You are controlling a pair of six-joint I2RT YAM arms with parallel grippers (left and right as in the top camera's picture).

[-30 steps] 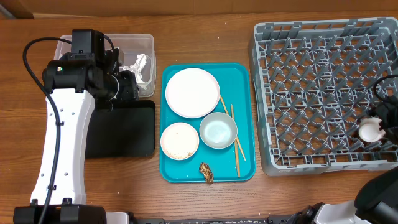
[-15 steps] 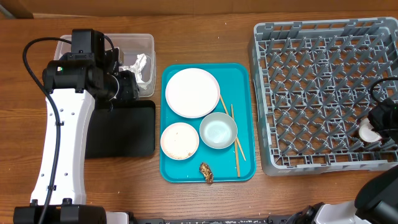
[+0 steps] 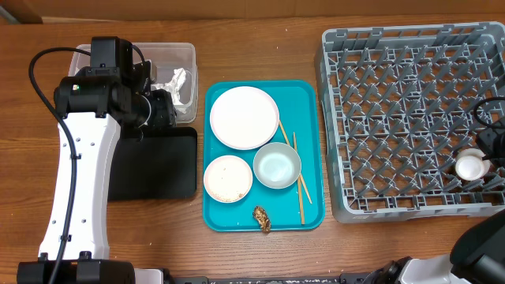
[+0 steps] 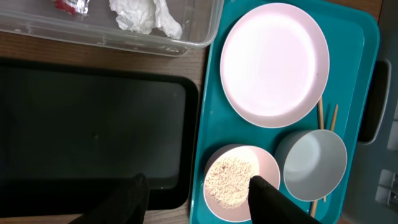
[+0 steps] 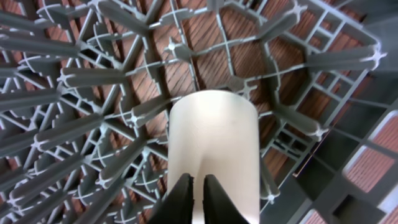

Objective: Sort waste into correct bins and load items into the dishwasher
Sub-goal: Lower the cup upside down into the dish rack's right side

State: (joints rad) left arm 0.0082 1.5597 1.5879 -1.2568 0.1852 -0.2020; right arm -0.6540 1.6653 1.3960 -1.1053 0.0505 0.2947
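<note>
From overhead, the left arm (image 3: 79, 181) covers much of the clear tub (image 3: 177, 55) and the left edge of the black tray (image 3: 162, 166). The right arm is almost wholly cut off at the frame's right edge. The red wrapper (image 4: 71, 5) shows only in the left wrist view, clipped by the top edge, inside the tub beside the white napkin (image 3: 180, 83). The brown lump (image 3: 262, 219) falls outside that view.

The left gripper (image 4: 198, 180) hangs over the seam between the black tray and the teal tray (image 3: 312, 102). Its fingers are about half open and hold nothing.

The right gripper (image 5: 199, 186) has its fingers drawn close together, with a sliver of white wall between them — pinched on the small cup (image 3: 470, 165). The cup stands among the pegs near the right front corner of the grey rack (image 3: 327, 126). Pegs crowd round it on all sides, and its base cannot be seen.

There are two bins, one behind the other. On the teal tray sit:
- one large plate (image 3: 244, 117)
- one smaller dish (image 3: 228, 178) holding loose rice (image 4: 230, 180)
- one bowl (image 3: 277, 165), touching or nearly touching both the plate and the dish
- two chopsticks (image 3: 298, 177), lying along the bowl's right side
- one lump, at the front edge

The cup is the only thing in the rack.
</note>
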